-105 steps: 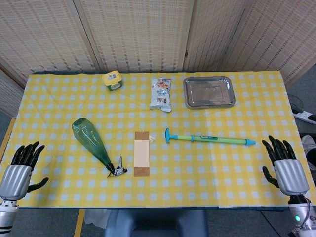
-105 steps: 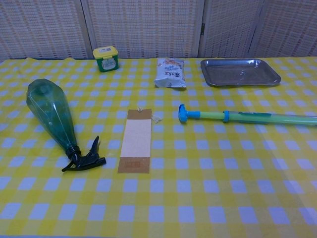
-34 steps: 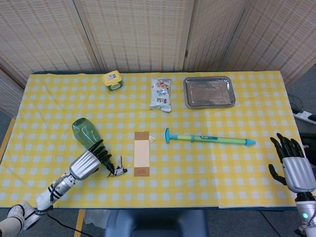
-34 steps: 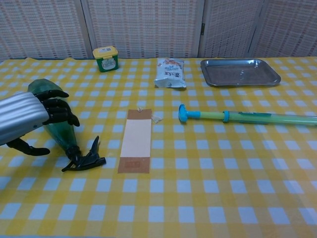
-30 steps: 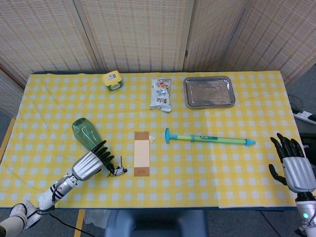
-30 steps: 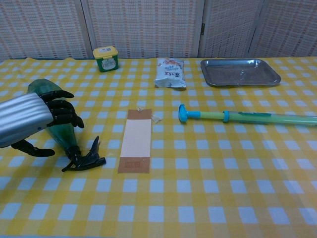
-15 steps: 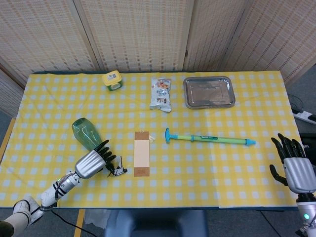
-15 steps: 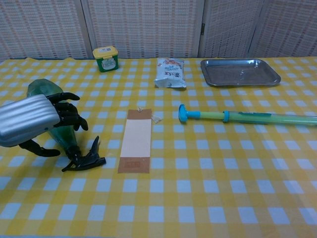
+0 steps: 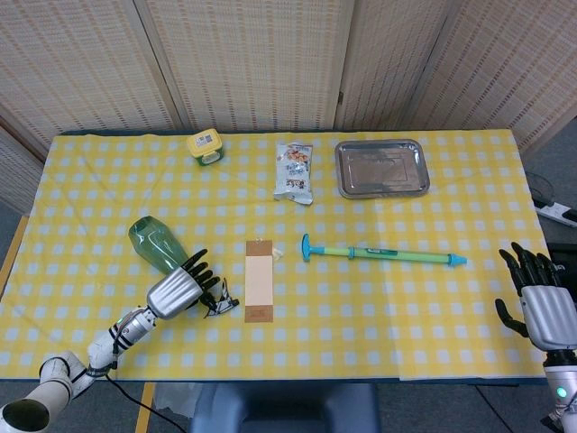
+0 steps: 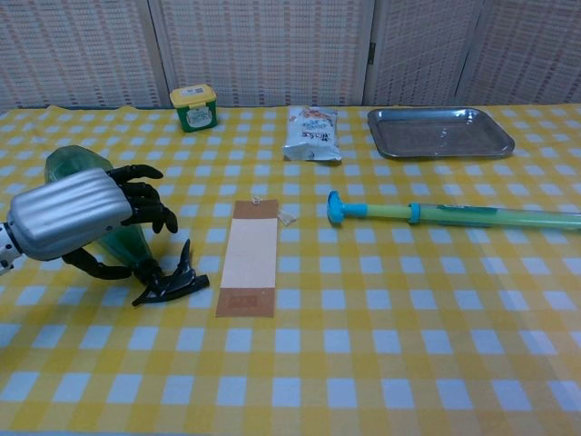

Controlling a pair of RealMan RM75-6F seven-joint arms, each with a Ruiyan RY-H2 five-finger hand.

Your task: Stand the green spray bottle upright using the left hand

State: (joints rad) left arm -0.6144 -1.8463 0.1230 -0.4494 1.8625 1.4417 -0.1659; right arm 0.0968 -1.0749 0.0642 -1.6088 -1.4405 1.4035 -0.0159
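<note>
Our left robot hand wraps its fingers around the green spray bottle, which lies on its side on the counter, black nozzle pointing toward a tan card. Our right robot hand hovers with fingers spread and holding nothing at the counter's far right edge.

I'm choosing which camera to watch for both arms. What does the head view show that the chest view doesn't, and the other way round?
Only the head view shows the right hand, open and idle at the table's right edge, plus the blue far tip of the green stick. Only the chest view shows the left hand's fingers curled over the spray bottle from the side. Both show the left hand, bottle, green stick, paper strip, snack bag, metal tray and small jar.
</note>
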